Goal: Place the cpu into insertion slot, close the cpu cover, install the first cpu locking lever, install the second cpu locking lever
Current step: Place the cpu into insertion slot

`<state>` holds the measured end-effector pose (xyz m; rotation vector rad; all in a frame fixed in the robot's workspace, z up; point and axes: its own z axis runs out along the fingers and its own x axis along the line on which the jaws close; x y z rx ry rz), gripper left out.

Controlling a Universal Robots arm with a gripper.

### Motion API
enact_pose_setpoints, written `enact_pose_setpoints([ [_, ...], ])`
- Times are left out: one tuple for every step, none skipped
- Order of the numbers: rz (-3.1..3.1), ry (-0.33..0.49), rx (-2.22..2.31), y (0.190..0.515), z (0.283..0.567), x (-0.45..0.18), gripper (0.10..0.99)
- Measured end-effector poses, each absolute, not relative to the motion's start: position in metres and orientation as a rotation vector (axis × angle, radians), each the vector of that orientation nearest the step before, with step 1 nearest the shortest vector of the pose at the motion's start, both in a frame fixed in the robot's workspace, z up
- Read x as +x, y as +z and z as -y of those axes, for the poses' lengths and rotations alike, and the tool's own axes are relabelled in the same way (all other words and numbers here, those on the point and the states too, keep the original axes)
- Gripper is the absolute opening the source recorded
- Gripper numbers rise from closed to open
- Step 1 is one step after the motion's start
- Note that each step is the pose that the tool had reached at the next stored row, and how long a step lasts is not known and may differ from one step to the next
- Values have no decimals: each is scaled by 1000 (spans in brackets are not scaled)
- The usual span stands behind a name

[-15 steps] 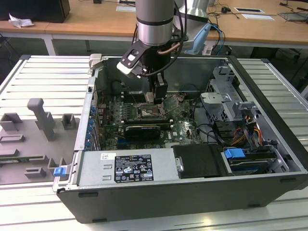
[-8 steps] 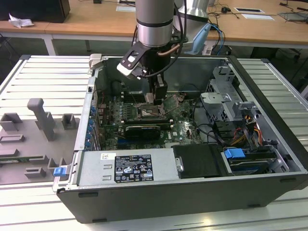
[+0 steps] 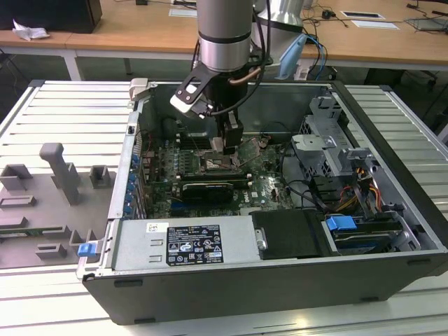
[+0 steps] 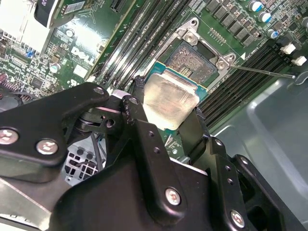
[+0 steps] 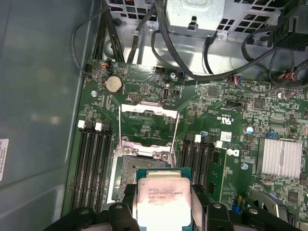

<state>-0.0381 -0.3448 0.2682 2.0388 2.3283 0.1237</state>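
Observation:
My gripper (image 4: pixel 168 103) is shut on the cpu (image 4: pixel 171 96), a flat square chip with a pale silvery top, clamped by its two opposite edges between black fingers (image 4: pixel 139 91). The chip hangs level just above the insertion slot (image 4: pixel 192 60), a dark square socket on the green board, and covers part of it in the first wrist view. There the cpu (image 5: pixel 161 197) sits over the slot (image 5: pixel 137 171), and the cpu cover (image 5: pixel 148 126) is swung open beyond it. A thin locking lever (image 4: pixel 262 71) sticks out beside the socket. In the exterior view the gripper (image 3: pixel 231 148) is low inside the computer case (image 3: pixel 210 294).
Long black memory slots (image 5: pixel 94 163) flank the socket on both sides. Black cables (image 5: pixel 192 72) loop over the board near a metal drive cage (image 3: pixel 325 140). A finned heat sink (image 5: pixel 281 156) stands on the board. Grey fixtures (image 3: pixel 59 175) lie on the table at the exterior view's left.

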Motion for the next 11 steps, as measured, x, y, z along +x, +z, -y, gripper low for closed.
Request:
enact_pose_setpoints([
  [-2328,124,2040,268,345,-38,533],
  [-2326,123,2041,267,345,-38,533],
  [-2325,123,2042,266,344,-38,533],
  [-2324,123,2044,266,343,-38,533],
  [-2322,123,2045,265,342,-38,533],
  [-2320,123,2047,264,341,-38,533],
  [-2313,123,2055,262,339,-38,533],
  [-2307,123,2062,261,339,-38,533],
  [-2299,122,2071,260,339,-38,533],
  [-2290,122,2080,259,339,-38,533],
  [-2279,122,2091,258,339,-38,533],
])
